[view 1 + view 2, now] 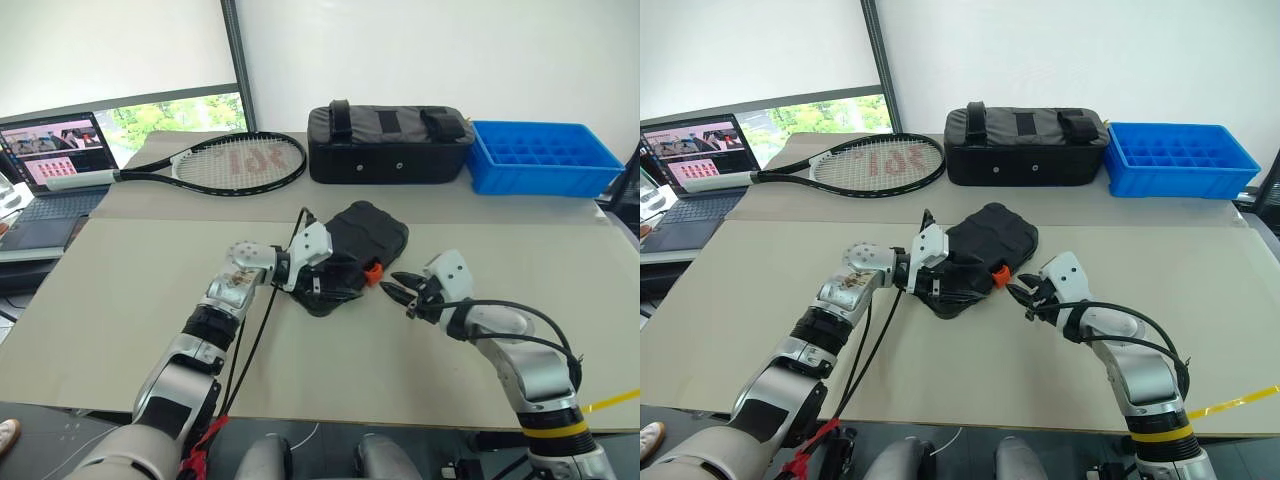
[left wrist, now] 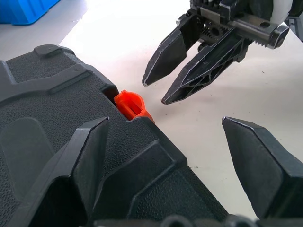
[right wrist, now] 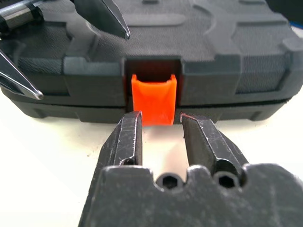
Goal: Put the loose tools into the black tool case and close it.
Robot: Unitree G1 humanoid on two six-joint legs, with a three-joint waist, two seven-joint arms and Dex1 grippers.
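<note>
Black textured plastic, the small hinged clamshell tool case [image 1: 352,255] lies near the middle of the beige tabletop [image 1: 120,300] with its lid down and no loose tools that I can see around it, so I judge the packing done and only the orange latch [image 3: 153,98] left to press home, since it looks tilted out. My left end effector [image 1: 313,268] rests spread wide over the lid, holding nothing. My right end effector [image 3: 161,130] hovers empty just short of the latch, fingers narrowly parted.
</note>
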